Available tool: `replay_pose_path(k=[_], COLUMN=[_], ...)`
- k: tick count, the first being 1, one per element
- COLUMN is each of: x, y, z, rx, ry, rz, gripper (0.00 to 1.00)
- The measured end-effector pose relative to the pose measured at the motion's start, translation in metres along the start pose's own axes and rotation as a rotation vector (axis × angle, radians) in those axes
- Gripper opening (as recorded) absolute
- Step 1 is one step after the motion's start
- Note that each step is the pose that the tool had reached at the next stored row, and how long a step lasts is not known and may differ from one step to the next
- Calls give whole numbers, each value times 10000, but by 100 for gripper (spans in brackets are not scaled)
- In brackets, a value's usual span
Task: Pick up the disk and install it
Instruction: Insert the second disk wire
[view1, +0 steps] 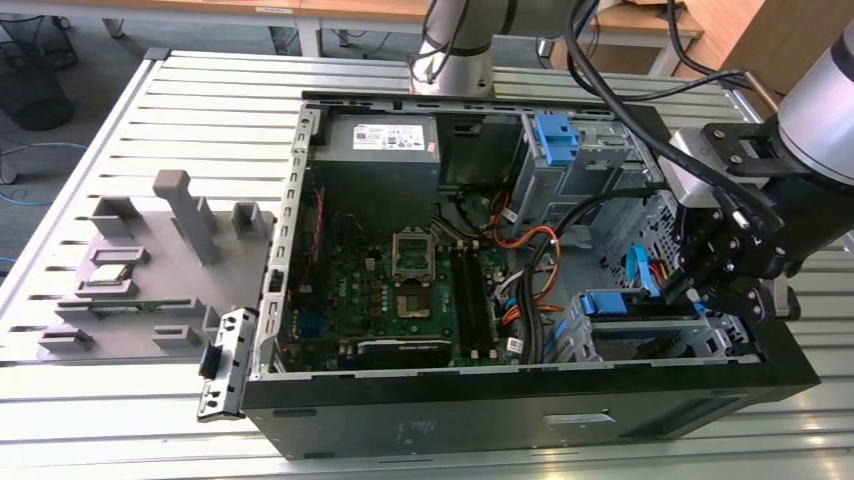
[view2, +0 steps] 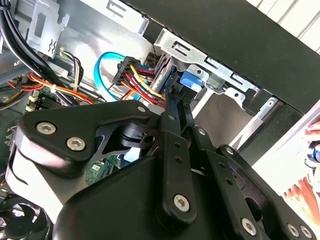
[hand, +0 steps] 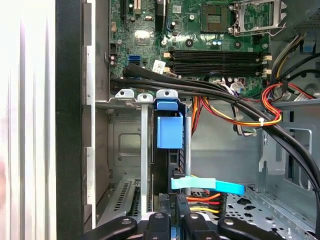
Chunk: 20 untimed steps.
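Your gripper (view1: 721, 290) | at disk (hand: 170, 132) slotted in bay, case (view1: 534, 400) front corner | jaws: cannot tell | no legible print.

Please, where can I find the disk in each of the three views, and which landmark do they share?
Exterior view: the disk sits in the cage, at the exterior view's lower right.
First wrist view: the disk stands edge-on, blue bracket toward the camera.
Second wrist view: the disk's blue end shows beside the red-yellow wires.
Shared landmark: the light-blue cable next to the disk.
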<state>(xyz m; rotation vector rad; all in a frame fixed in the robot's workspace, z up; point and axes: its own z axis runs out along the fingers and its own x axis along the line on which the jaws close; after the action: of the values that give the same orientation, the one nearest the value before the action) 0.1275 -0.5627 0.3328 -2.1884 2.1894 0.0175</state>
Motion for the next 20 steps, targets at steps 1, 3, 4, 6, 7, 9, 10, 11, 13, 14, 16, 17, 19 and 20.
replay_pose_path(k=[1,3,4,6,7,9,10,11,13,14,16,17,19,20], x=[0,0,0,0,0,-1,-1,-1,4,7,15,17,24,28], y=[0,0,0,0,0,0,-1,-1,0,0,0,-1,-1,0], z=[-2,-6,-9,-15,-17,-22,-23,-24,-25,-25,-25,-25,-25,-25], rx=[0,0,0,0,0,0,0,0,0,0,1,0,0,0], ry=[-2,-6,-5,-2,-5,-7,-11,-15,-59,-115,-245,-273,-284,-285], rz=[0,0,1,0,1,1,0,1,5,8,16,19,26,32], gripper=[17,17,17,17,17,17,17,17,17,17,17,17,17,17])
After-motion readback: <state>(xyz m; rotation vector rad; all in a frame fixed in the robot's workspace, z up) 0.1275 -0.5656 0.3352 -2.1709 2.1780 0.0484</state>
